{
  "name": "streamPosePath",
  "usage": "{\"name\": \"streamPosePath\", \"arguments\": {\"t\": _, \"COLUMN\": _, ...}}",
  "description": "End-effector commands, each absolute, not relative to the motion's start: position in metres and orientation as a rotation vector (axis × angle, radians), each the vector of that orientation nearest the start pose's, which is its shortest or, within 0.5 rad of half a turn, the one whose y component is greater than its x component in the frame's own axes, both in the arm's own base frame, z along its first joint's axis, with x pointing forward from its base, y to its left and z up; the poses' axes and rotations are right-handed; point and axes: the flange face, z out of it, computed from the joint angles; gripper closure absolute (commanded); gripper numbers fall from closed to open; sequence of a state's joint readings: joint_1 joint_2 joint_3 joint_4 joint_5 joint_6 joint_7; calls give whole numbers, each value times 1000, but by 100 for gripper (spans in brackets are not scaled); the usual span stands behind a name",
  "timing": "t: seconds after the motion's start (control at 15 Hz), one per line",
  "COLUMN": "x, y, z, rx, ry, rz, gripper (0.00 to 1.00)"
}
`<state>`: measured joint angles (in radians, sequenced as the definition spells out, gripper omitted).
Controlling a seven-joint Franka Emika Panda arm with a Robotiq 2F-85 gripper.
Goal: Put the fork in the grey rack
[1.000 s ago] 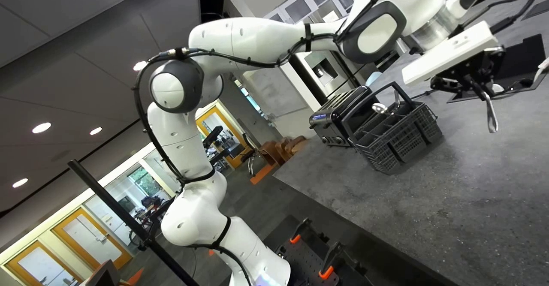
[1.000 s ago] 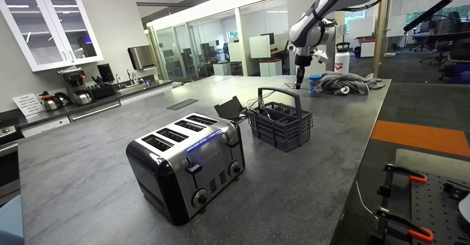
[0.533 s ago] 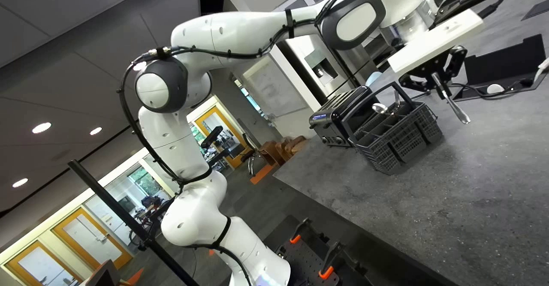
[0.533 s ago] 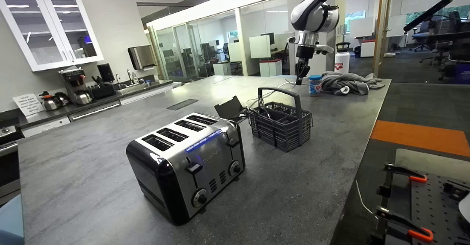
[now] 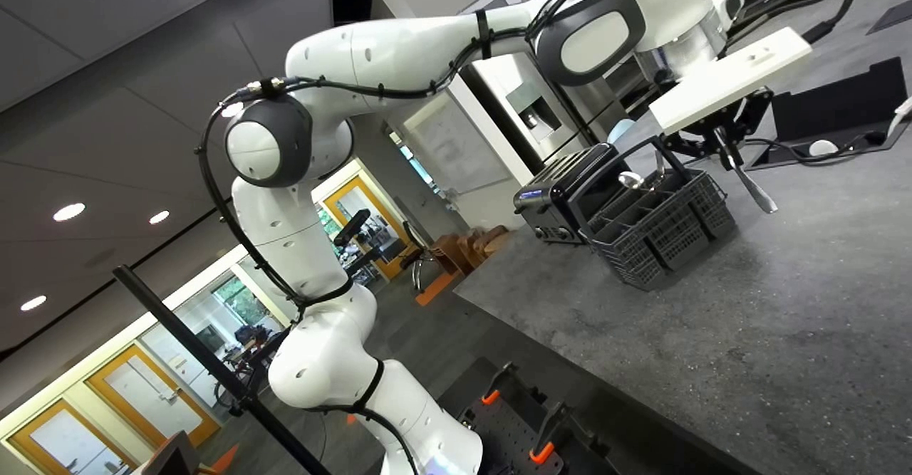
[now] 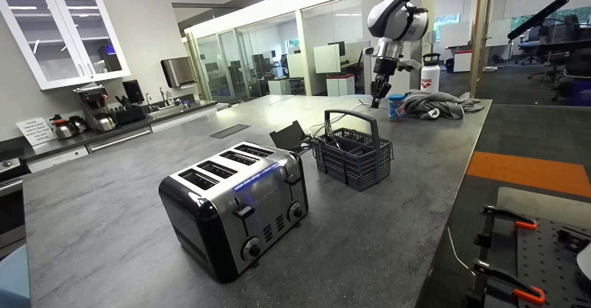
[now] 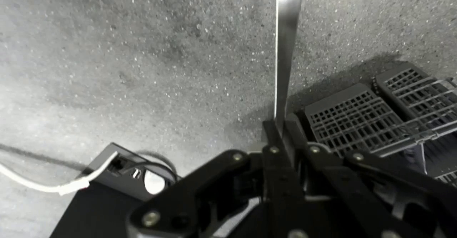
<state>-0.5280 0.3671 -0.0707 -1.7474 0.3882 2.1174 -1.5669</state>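
Note:
My gripper (image 5: pixel 728 160) is shut on the fork (image 5: pixel 757 191), a slim silvery piece that points down and outward from the fingertips, clear of the counter. In the wrist view the fork (image 7: pixel 286 34) runs from between the fingertips (image 7: pixel 280 126) to the top edge. Its tines cannot be made out. The grey rack (image 5: pixel 666 241) stands upright on the counter, its handle raised. My gripper is above and just beyond the rack's far end in an exterior view. The rack's lattice side (image 7: pixel 357 115) shows right of the fingers in the wrist view. The rack also shows in an exterior view (image 6: pixel 353 162).
A spoon (image 5: pixel 630 179) and other cutlery stand in the rack. A toaster (image 6: pixel 235 206) stands beside it. A black box with cables (image 7: pixel 107 191) lies near the gripper. A blue-lidded jar (image 6: pixel 395 108) and grey towel (image 6: pixel 436 105) are at the far edge.
My gripper has moved toward the rack with the fork still held. The wrist and fork have tilted. In the last half second the gripper has dropped slightly. The rack has not moved.

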Motion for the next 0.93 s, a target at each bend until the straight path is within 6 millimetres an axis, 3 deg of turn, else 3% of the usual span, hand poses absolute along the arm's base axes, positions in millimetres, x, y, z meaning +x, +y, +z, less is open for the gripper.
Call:
{"name": "streamPosePath", "arguments": {"t": 0.0, "x": 553, "y": -353, "z": 375, "rx": -2623, "ry": -1258, "rz": -638, "gripper": 98}}
{"name": "streamPosePath", "arguments": {"t": 0.53, "x": 540, "y": -352, "z": 392, "rx": -2205, "ry": -1525, "rz": -1056, "gripper": 98}}
{"name": "streamPosePath", "arguments": {"t": 0.87, "x": 533, "y": -333, "z": 396, "rx": -1871, "ry": -1595, "rz": -1224, "gripper": 98}}
